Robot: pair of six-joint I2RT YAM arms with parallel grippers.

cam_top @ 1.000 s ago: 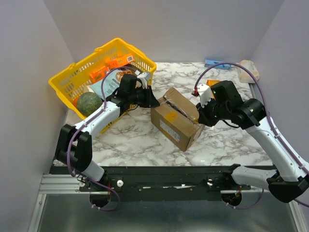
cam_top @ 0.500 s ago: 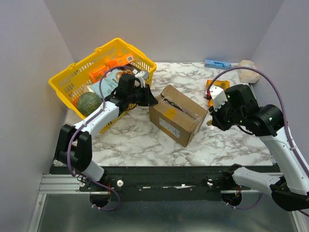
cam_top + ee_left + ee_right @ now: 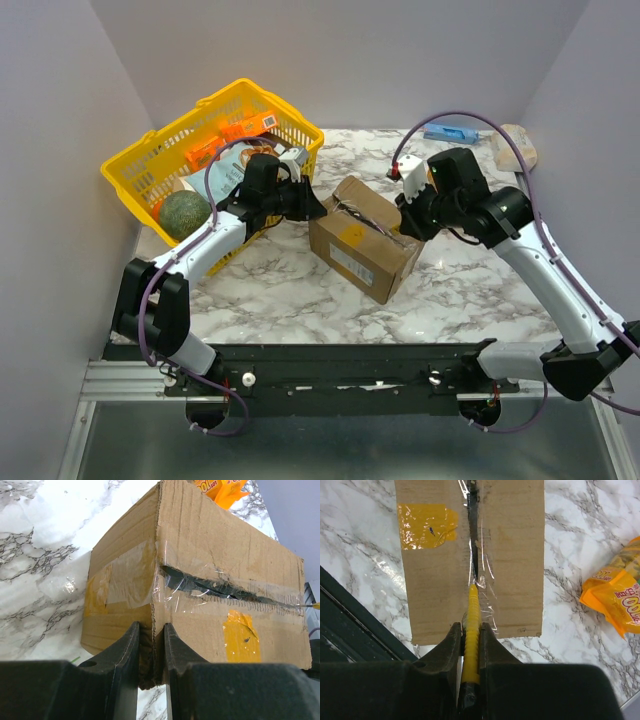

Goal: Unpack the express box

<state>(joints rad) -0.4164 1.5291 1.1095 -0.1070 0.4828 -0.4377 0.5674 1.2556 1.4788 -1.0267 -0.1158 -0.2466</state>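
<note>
My right arm has swung back in from the right side of the desk [image 3: 290,290] since half a second ago, and the right end effector [image 3: 408,222] now sits over the far end of the express box [image 3: 365,240]. The box lies in the middle of the desk, skewed, between the two arms.

The right end effector is nearly closed, clamped on a thin yellow cutter [image 3: 471,615]. The cutter's tip sits in the clear-taped seam along the box top. The seam gapes dark beyond the tip, beside a yellow sticker [image 3: 426,525].

The left end effector [image 3: 151,630] is narrowly open, its fingers pinching the cardboard at the box's near corner.

Around it: a yellow basket [image 3: 240,100] just behind my left arm, holding a round green fruit [image 3: 184,213] and orange packs. An orange snack packet [image 3: 615,595] lies beside the box's far end. A blue item [image 3: 450,131] and a beige bag [image 3: 518,147] lie against the back wall.
</note>
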